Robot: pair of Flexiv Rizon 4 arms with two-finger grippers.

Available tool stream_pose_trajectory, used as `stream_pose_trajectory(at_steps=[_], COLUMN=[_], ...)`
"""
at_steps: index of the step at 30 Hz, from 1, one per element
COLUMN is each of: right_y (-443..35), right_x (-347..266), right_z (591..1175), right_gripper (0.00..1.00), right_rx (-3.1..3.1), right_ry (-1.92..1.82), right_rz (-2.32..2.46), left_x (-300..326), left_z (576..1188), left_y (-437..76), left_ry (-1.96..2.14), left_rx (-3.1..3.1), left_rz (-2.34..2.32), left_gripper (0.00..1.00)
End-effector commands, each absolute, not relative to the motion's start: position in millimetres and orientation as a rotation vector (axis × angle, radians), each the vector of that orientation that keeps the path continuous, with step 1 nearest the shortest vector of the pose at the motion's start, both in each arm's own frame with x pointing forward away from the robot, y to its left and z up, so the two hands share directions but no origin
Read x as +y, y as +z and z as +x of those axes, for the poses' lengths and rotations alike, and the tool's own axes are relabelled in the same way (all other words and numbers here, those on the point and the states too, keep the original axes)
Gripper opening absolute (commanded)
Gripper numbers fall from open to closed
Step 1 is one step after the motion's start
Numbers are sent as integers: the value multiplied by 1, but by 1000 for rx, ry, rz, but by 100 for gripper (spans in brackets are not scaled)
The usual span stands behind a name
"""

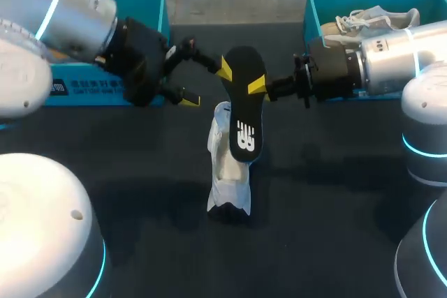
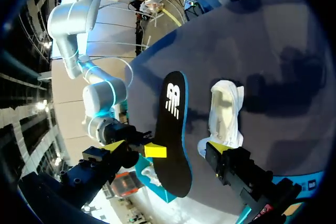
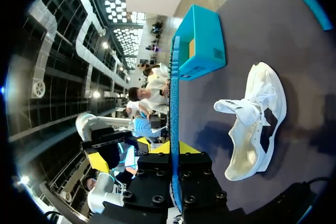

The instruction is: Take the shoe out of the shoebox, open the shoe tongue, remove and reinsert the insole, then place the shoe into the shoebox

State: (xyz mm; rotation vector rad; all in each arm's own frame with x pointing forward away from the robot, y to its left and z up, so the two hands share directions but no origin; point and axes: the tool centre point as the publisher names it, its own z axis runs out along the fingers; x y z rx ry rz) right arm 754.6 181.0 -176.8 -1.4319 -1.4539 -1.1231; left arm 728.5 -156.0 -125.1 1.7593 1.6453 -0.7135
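Head view first: the right gripper [image 1: 255,87] is clamped on the black insole [image 1: 243,106] near its wider end, holding it up over the white shoe [image 1: 229,169], which sits mid-table on the dark table [image 1: 335,193], out of the teal shoebox [image 1: 143,5] at the left. The left gripper [image 1: 206,85] stands spread, one yellow tip just beside the insole's edge and the other well apart, grasping nothing. I'd judge that insole light, thin and floppy, likely to droop at the free logo end, so a pinch on the edge suits it; the shoe looks soft and light, best taken by the collar. Over to the left wrist view: it gives the insole's printed face and the shoe's hollow inside, ahead of its spread fingers. Right wrist view now: here the insole runs edge-on between the two yellow tips, confirming the pinch from both sides, and the tongue shows pulled up, which the head view hides.
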Motion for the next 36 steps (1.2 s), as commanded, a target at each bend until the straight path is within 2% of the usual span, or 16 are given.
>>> stream_pose_trajectory(at_steps=[1, 19, 36], right_y=[-179, -185, -182], right_x=[189, 194, 200], right_z=[759, 759, 763], right_gripper=[0, 0, 0], right_rx=[-1469, -1457, -1459], right_ry=[-1102, -1112, -1128], right_rz=[-1441, -1429, -1412], left_x=[-158, -169, -191], left_z=[736, 752, 775], left_y=[-119, -110, -90], left_ry=[-535, -295, -190], left_rx=[1889, 2105, 2104], left_rz=[2093, 2269, 2242], left_gripper=[100, 100, 100])
